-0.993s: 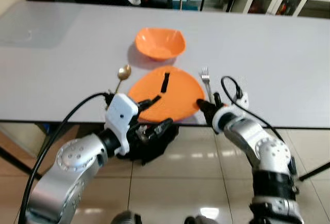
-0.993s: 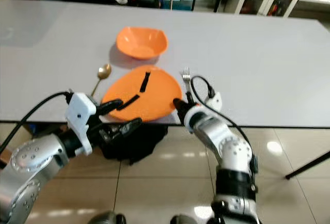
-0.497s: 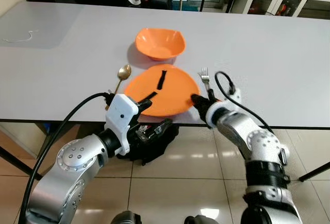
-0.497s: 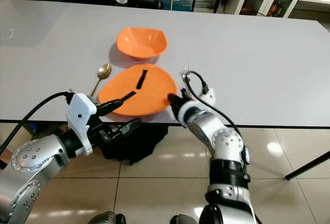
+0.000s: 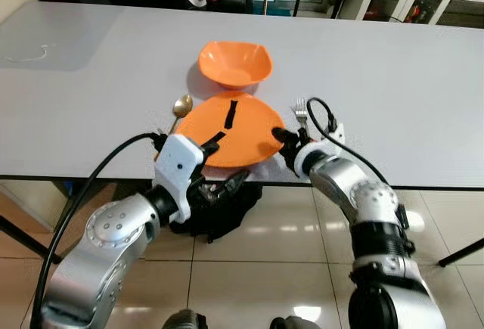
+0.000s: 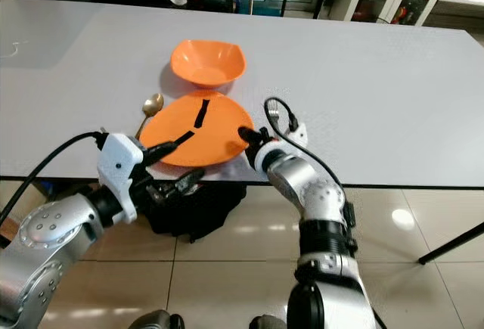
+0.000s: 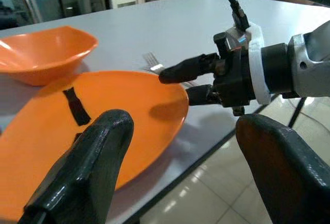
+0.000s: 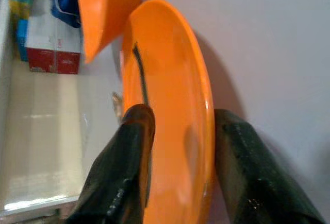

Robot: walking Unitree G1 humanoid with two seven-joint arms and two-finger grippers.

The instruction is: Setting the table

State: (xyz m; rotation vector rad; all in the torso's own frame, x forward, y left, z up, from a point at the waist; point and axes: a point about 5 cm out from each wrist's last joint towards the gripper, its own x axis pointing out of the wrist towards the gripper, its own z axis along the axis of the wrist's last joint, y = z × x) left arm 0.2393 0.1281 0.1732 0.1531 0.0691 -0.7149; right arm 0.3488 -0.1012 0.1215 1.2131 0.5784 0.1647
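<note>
**Orange plate nudged at the table's near edge**

Here, at the near edge of the grey table (image 5: pixel 91 79): an orange plate (image 5: pixel 242 128), lying flat, crossed by a short black strip, its near rim reaching close to the table's edge. Straddled on its right rim by the right gripper (image 5: pixel 281 141), one black finger (image 8: pixel 126 167) over the plate's upper face, the other under the rim, not closed upon the plate. Just beyond the plate toward the far edge: an orange bowl (image 5: pixel 234 63), upright, almost touching the plate's far rim. Left of the plate, just beside it: a gold spoon (image 5: pixel 180 108), bowl end toward the far edge. Right of the plate, just beside the right gripper's wrist: a silver fork (image 5: pixel 300 110), tines toward the far edge.

At the plate's near left rim: the left gripper (image 5: pixel 215 166), fingers (image 7: pixel 85 177) spread wide, one tip over the plate's edge, the other lower, in front of the table's edge, gripping nothing. Below the table's near edge, on the tiled floor (image 5: pixel 249 268): a black bag (image 5: pixel 227 212).
</note>
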